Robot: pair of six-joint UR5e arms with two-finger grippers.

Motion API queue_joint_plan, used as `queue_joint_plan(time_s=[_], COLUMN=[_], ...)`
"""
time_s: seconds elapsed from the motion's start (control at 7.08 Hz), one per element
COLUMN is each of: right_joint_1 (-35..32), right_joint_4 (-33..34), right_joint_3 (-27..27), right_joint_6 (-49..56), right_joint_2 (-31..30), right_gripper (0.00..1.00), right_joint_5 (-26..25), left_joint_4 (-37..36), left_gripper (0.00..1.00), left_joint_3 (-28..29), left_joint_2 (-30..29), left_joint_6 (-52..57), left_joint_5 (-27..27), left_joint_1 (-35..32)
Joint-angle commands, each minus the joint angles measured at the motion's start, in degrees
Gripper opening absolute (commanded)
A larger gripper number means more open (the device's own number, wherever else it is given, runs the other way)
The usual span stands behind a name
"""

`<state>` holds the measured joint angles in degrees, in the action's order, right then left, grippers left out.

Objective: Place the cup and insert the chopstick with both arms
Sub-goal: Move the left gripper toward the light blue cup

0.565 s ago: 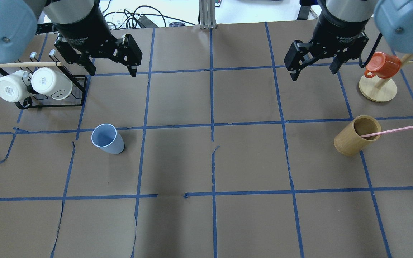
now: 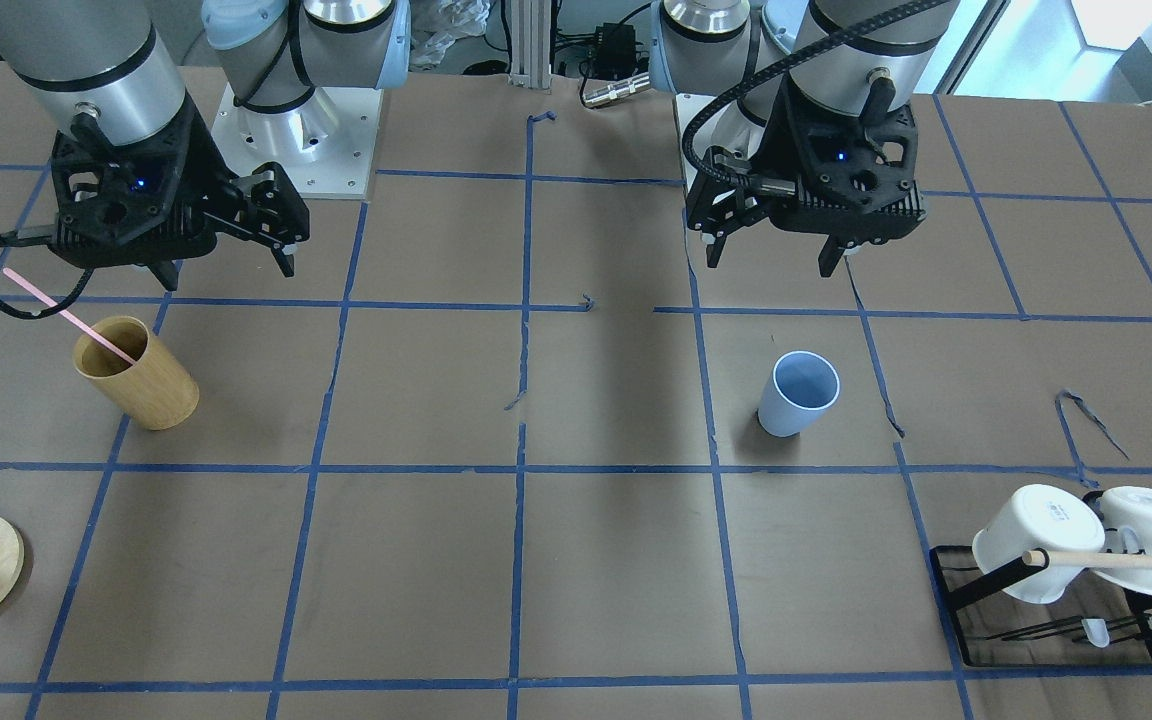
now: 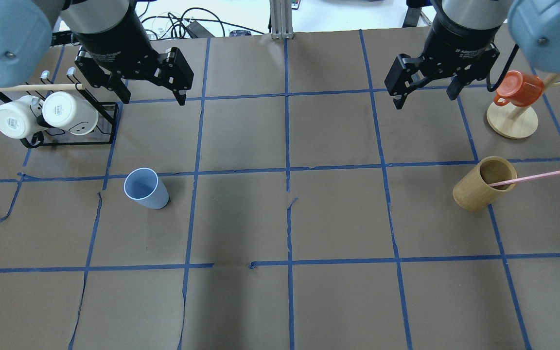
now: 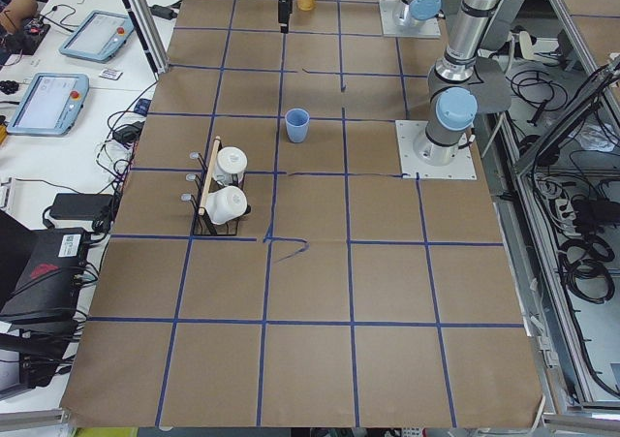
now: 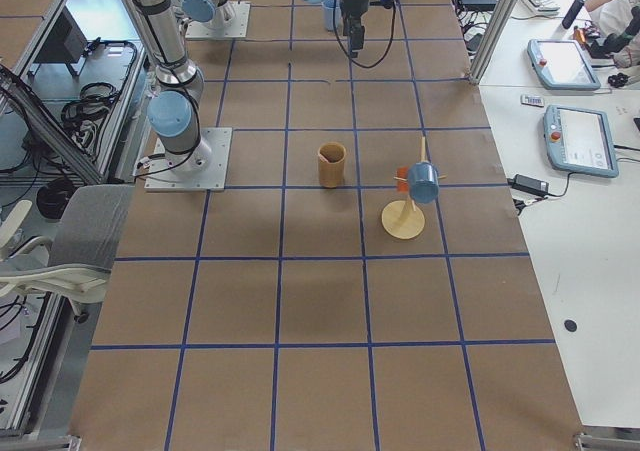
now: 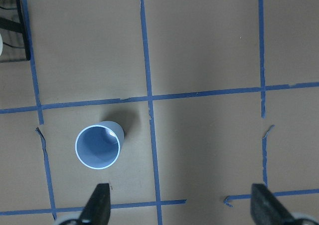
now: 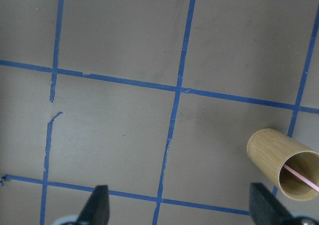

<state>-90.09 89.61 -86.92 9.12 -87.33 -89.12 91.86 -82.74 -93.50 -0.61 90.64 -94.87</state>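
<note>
The light-blue cup [image 3: 146, 188] stands upright on the brown table, left of centre; it also shows in the front view [image 2: 798, 393] and the left wrist view [image 6: 98, 146]. The pink chopstick [image 3: 530, 178] leans out of a tan wooden cylinder holder [image 3: 484, 183] on the right, seen too in the right wrist view [image 7: 299, 176]. My left gripper [image 3: 153, 97] is open and empty, raised above the table behind the cup. My right gripper [image 3: 425, 99] is open and empty, raised behind and left of the holder.
A black rack [image 3: 107, 141] with two white mugs [image 3: 46, 116] and a wooden rod [image 3: 34, 87] stands at the back left. A wooden mug tree [image 3: 512, 122] with an orange mug [image 3: 518, 90] stands at the back right. Blue tape lines grid the table.
Almost nothing: my left gripper has shifted very slightly. The cup, the chopstick and the right gripper have not moved.
</note>
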Motion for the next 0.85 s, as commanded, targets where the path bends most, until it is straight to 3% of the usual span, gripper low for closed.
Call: queue_joint_plan(time_s=[0.0,0.42,0.71], right_joint_1=[0.01,-0.08,0.01], right_joint_4=[0.31,0.05,0.48], right_joint_3=[-0.09,0.0,-0.09], right_joint_6=[-0.59,0.11,0.2], right_joint_2=[-0.03,-0.2,0.41], right_gripper=[1.0,1.0,1.0], right_joint_5=[0.17,-0.26,-0.09], left_joint_4=[-0.1,-0.37,-10.85], left_gripper=[1.0,1.0,1.0], left_joint_3=[-0.05,-4.77,-16.94], left_joint_2=[-0.01,0.86,0.43], left_joint_6=[-0.09,0.17,0.87], left_joint_5=[-0.03,0.32,0.5], left_joint_1=[-0.05,0.03,5.1])
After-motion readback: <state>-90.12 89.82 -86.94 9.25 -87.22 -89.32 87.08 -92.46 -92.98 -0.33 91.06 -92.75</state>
